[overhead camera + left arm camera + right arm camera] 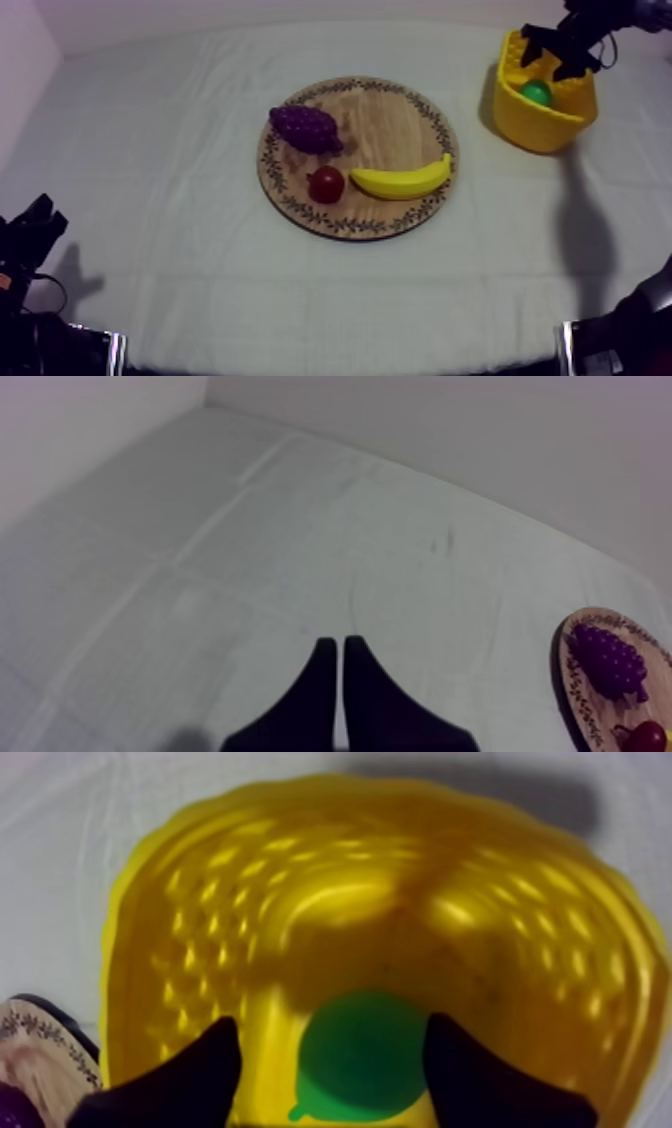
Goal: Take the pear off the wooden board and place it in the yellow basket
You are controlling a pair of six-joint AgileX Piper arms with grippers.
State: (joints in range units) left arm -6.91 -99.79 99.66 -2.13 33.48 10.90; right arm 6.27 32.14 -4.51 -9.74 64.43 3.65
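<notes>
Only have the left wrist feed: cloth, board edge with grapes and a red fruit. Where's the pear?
Observer: The pear lies inside the yellow basket, far right in the top view.
Operator: Right gripper holding it?
Observer: It doesn't look so. The right gripper is open over the basket, one finger at each side of the pear, with basket showing between one finger and the fruit.
Operator: What else is on the board?
Observer: The wooden board carries the grapes, the small red fruit and a banana reaching from near its middle to its right rim.
</notes>
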